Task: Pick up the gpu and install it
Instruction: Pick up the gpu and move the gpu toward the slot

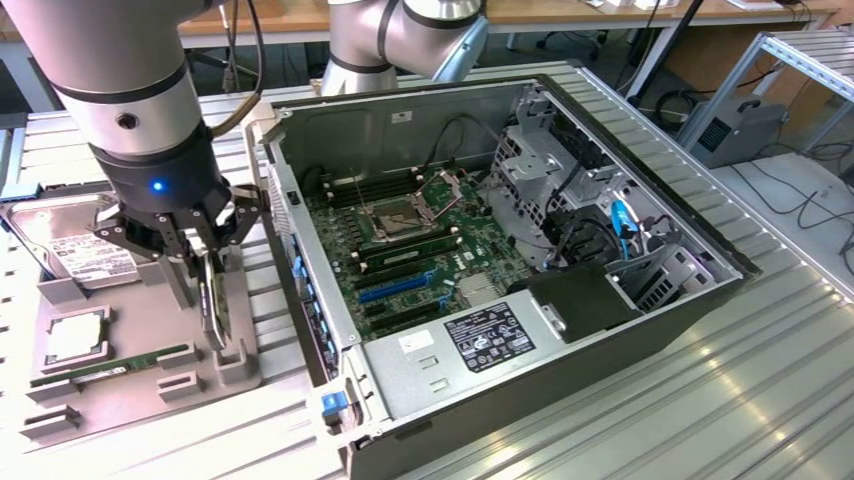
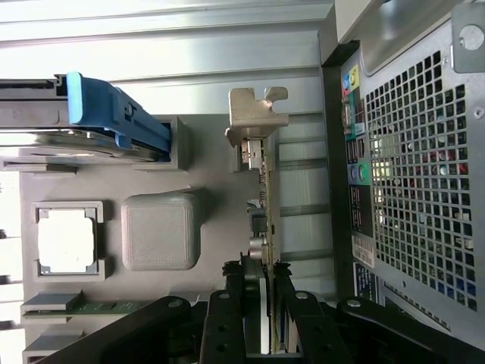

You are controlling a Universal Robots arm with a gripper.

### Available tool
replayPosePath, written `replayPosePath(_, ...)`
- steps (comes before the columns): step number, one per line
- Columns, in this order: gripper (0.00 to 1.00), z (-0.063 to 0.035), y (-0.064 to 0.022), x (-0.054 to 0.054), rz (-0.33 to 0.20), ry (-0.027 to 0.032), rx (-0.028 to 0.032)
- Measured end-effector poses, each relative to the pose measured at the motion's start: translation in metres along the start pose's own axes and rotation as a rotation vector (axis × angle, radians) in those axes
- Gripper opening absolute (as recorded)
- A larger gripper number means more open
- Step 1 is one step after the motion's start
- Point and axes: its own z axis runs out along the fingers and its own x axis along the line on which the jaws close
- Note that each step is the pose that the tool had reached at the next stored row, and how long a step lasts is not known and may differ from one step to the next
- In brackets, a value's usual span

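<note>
Pincer (image 1: pixel 207 268): clamped on the gpu (image 1: pixel 214 310), lower left of the exterior view.
Gpu: on edge under the pincer, over the gray tray (image 1: pixel 134 395); long axis parallel to the computer case (image 1: pixel 387 120) wall.

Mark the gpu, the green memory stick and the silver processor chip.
Dark gpu with silvery bracket (image 2: pixel 258 115): wrist view, bracket end.
Narrow green memory stick (image 1: pixel 111 366): exterior view, middle.
Square silver processor chip (image 2: pixel 68 241): wrist view, lid centre.

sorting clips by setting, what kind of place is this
Most likely a robotics lab bench set up for PC assembly: an open computer case on a ribbed metal table, a grey parts tray beside it, and the gripper closed on the gpu at that tray.
</note>
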Motion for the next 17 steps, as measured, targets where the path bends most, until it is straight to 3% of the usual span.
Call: replayPosePath(17, 0.27, -0.0031, 0.0001, -0.0001, 0.0, 0.0, 0.0)
